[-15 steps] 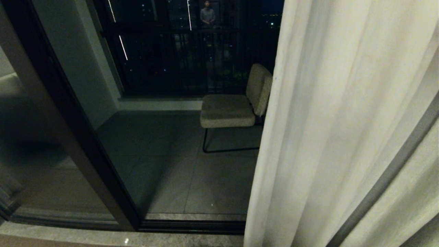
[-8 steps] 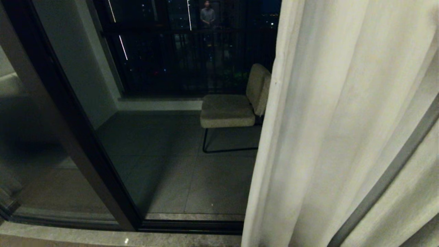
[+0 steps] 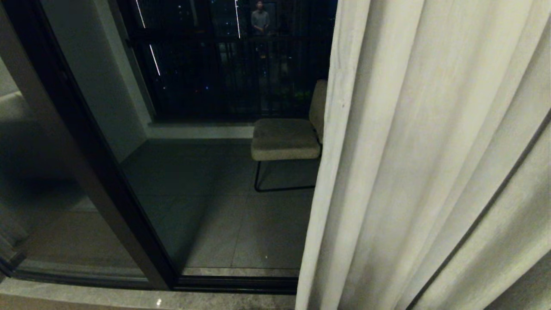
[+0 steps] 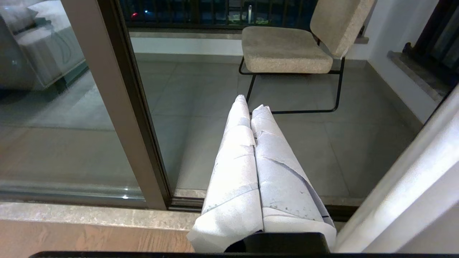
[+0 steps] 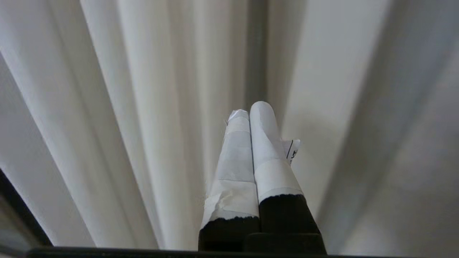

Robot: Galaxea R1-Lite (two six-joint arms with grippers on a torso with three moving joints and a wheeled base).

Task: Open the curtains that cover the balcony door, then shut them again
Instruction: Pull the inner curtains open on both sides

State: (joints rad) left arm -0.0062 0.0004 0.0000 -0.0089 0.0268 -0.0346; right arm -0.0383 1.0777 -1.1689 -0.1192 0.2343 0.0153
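The cream curtains (image 3: 430,150) hang in vertical folds over the right half of the head view, their hemmed edge partly covering the balcony door (image 3: 206,193), a glass panel in a dark frame (image 3: 99,172). Neither gripper shows in the head view. In the right wrist view my right gripper (image 5: 250,109) is shut with nothing between its taped fingers, pointing straight into the curtains' folds (image 5: 143,107); I cannot tell if it touches them. My left gripper (image 4: 251,103) is shut and empty, parked low facing the door, with a curtain edge (image 4: 412,200) beside it.
Beyond the glass stands a beige chair (image 3: 284,137) on the tiled balcony, before a black railing (image 3: 241,73). A person's reflection (image 3: 260,17) shows high in the glass. A stone sill (image 3: 129,299) runs along the door track at the floor.
The curtains' leading edge has slid left across the glass and now hides most of the chair's backrest. The rest of the scene has stayed put.
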